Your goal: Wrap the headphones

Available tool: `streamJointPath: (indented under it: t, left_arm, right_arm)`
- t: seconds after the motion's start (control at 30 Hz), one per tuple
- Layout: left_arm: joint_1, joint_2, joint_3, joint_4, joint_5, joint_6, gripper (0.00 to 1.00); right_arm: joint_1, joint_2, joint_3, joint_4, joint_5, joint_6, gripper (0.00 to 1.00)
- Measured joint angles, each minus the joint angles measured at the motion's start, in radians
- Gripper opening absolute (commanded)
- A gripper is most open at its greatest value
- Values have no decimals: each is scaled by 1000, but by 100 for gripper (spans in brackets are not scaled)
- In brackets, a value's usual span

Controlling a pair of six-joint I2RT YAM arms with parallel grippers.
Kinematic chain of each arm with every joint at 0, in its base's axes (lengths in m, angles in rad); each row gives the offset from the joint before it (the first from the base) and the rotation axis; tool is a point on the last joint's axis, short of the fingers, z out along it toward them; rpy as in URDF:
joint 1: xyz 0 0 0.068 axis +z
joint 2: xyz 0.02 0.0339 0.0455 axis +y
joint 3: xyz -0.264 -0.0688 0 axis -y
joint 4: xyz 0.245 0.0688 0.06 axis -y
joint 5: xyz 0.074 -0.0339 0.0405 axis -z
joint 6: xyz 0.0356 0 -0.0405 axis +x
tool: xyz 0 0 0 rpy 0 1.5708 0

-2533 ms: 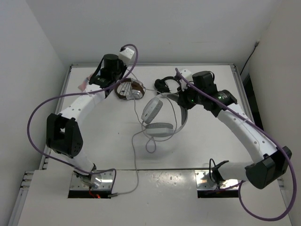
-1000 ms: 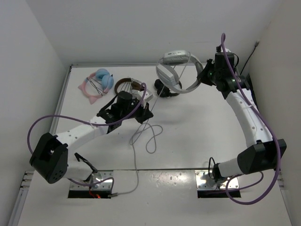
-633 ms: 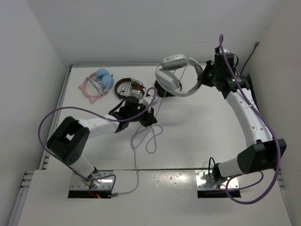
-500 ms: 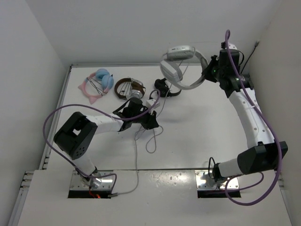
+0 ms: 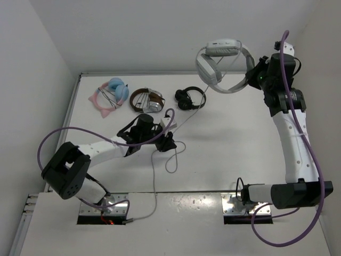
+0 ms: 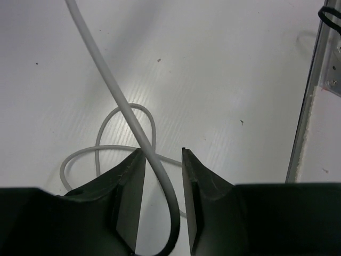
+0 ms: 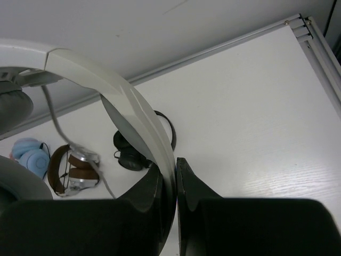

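White bench (image 5: 240, 154), walls at left, back and right; lower right of the top view is filled by the right arm and its purple hose. Right hand (image 5: 257, 78) is clenched on the headband of the headphones (image 5: 209, 69), held aloft at upper right above the far edge. Cable (image 6: 114, 93) drops to loops at centre, passing between the parted fingers of the left hand (image 6: 160, 160), not pinched. Black pair (image 5: 189, 98), brown pair (image 5: 147, 100) and pink-blue pair (image 5: 110, 94) lie near the far edge, upper left.

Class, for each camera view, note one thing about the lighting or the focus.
Top external: even, soft light, only faint shadows on the white table. Left wrist: the dark fingers are near-silhouettes, the thin grey cable crisp. Right wrist: the large white over-ear headphones loom close, their grey ear pad soft-edged.
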Motion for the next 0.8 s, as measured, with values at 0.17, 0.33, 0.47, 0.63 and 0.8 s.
streamJointPath:
  t: [0.17, 0.33, 0.47, 0.63, 0.8]
  left_arm:
    - [-42, -13, -10, -11, -13, 31, 39]
    - [-52, -12, -12, -5, -127, 40, 60]
    - [-52, 0, -11, 10, -249, 18, 68]
    - [-42, 6, -11, 12, -409, -45, 62]
    - [-25, -11, -29, -3, -401, -94, 47]
  right_arm:
    - [-45, -14, 0, -3, -3, -1, 0]
    - [-113, -35, 0, -9, 1, -2, 0]
    - [-157, -58, -1, -11, 3, 0, 0]
    - [-176, -76, -2, -11, 4, 1, 0]
    - [-176, -80, -10, -10, 3, 1, 0]
